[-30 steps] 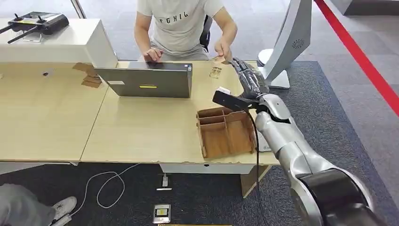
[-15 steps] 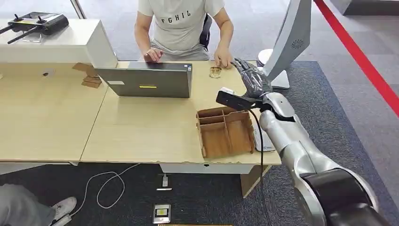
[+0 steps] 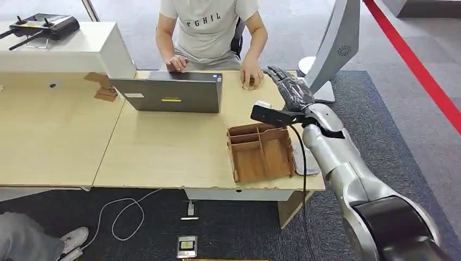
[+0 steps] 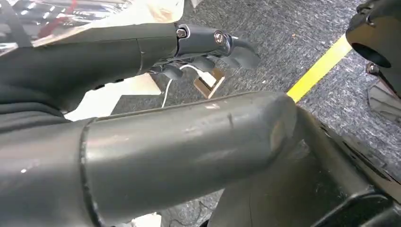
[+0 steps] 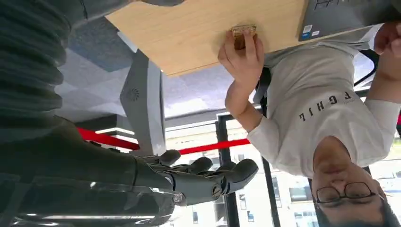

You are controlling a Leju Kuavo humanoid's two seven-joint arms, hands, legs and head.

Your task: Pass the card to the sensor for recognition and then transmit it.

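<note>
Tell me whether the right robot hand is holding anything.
Empty: the right robot hand has its fingers extended with nothing between them.

Overall light: bright, even and diffuse in the head view; no hard shadows on the desk (image 3: 163, 147).
Shadows: a soft one just beside the wooden organizer (image 3: 260, 153), darker under the desk's near edge.
Glare: windows (image 5: 288, 189) behind the person (image 5: 326, 118) are washed out; white reflections streak the left hand (image 4: 142, 52).
Focus: the near thumb (image 4: 189, 151) is soft; the carpet (image 4: 293, 42) is sharper.
</note>
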